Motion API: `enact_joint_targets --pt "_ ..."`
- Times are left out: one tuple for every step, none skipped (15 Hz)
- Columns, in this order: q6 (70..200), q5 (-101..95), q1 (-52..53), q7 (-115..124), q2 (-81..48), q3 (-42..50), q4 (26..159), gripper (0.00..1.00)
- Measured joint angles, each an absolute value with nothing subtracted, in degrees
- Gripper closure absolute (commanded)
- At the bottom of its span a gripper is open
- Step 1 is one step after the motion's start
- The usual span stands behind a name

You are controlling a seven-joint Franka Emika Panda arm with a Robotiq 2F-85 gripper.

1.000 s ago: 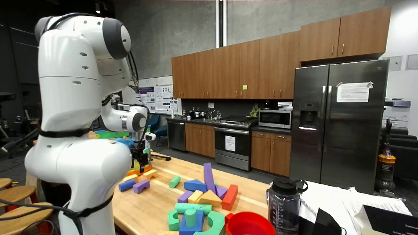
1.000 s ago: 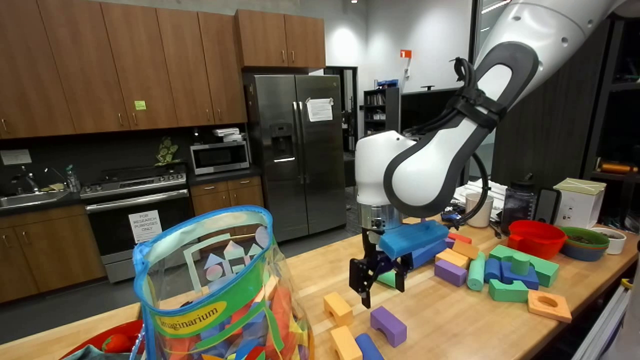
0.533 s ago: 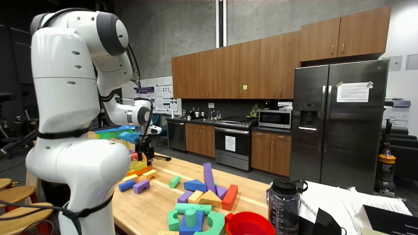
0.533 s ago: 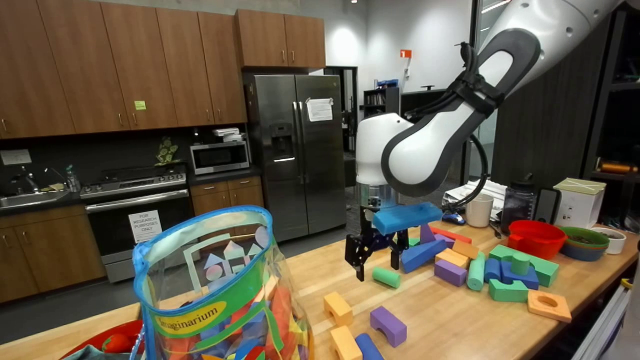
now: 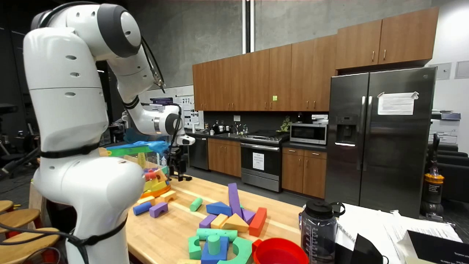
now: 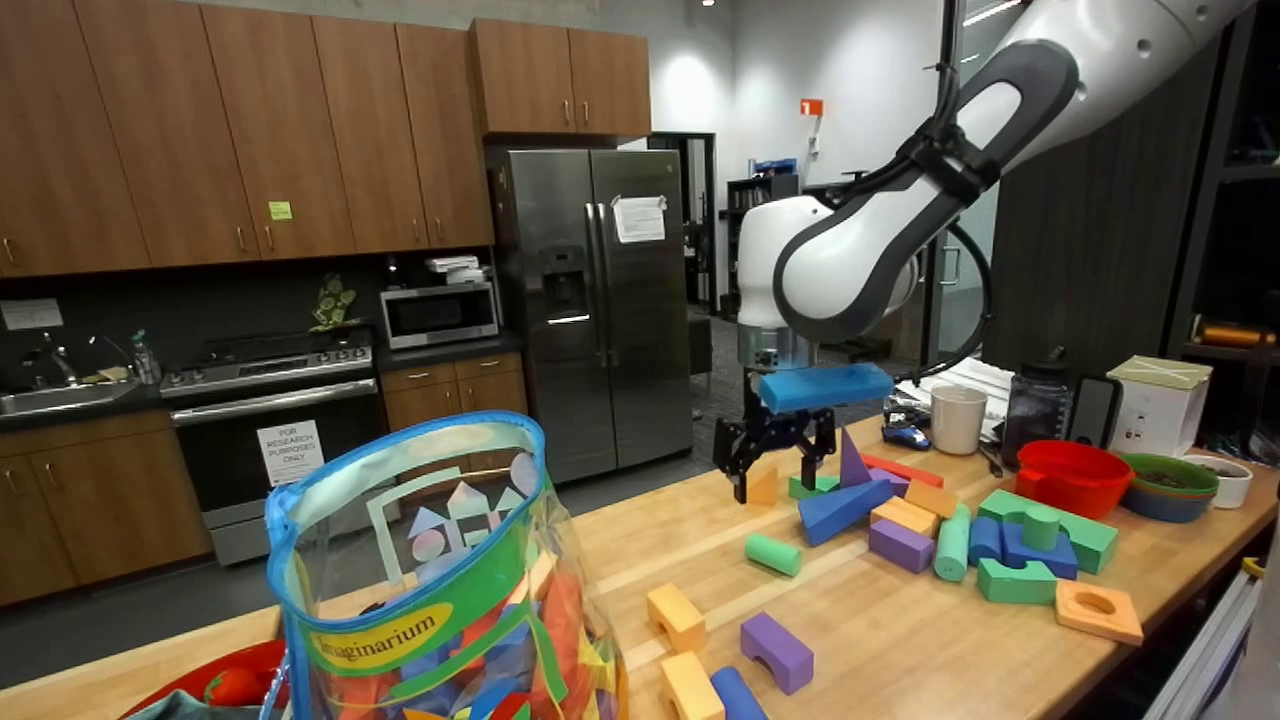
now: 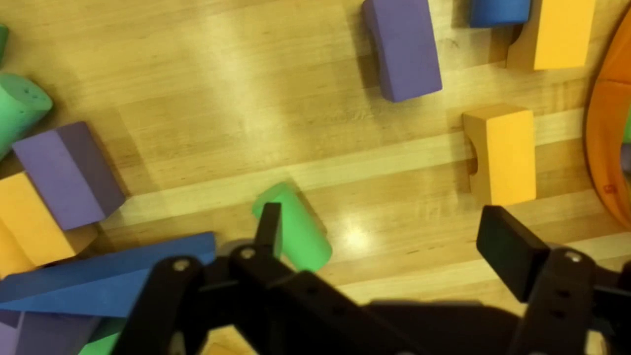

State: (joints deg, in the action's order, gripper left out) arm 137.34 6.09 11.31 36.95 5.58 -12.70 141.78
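Beyond a long edge of the pale, plank-striped wooden table surface (image 5: pixel 165 236), brown wood-grain wall cabinets (image 5: pixel 256 84) hang above a black-and-steel oven range (image 5: pixel 271 161), a silver microwave (image 5: pixel 307 134) and a stainless-steel double-door refrigerator (image 5: pixel 388 154) bearing a white paper sheet (image 5: pixel 396 103). Dark grey floor (image 5: pixel 220 179) lies between them and the surface. Above the cabinets rises a grey concrete wall (image 5: pixel 205 36) with white vertical pipes (image 5: pixel 244 25). Round wooden stools (image 5: pixel 25 247) stand off the opposite edge. In an exterior view, bright light (image 6: pixel 689 82) glows on a white wall (image 6: pixel 770 120).

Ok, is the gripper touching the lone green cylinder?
Apart. An exterior view shows tabletop between the open gripper and the green cylinder; in the wrist view a finger only hides part of it.
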Motion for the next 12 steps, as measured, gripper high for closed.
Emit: enact_joint_targets --pt "136.3 5.8 10.6 36.2 6.7 -12.1 141.8 0.0" --pt "135.2 5.8 9.7 34.8 7.9 -11.2 141.7 0.0" --pt "133.9 5.8 8.8 32.7 9.1 -10.1 141.6 0.0" --pt "132.3 5.7 7.5 30.3 10.3 -8.8 141.3 0.0" --pt "130.5 5.5 6.2 27.5 11.5 -7.4 140.9 0.0" --pt "128.4 5.3 4.7 24.7 12.4 -5.8 140.3 0.0" --pt "126.2 4.7 3.1 22.0 13.0 -4.2 139.4 0.0" --pt "123.9 4.2 1.7 19.2 13.1 -2.7 138.2 0.0" --pt "121.8 3.6 0.4 16.7 13.0 -1.5 136.8 0.0" --pt "119.8 2.6 -0.5 14.3 12.8 -0.7 135.3 0.0" --pt "117.6 1.1 -0.9 12.5 12.3 -0.4 133.8 0.0" --pt "115.7 0.0 -0.9 11.0 11.6 -0.5 132.7 0.0"
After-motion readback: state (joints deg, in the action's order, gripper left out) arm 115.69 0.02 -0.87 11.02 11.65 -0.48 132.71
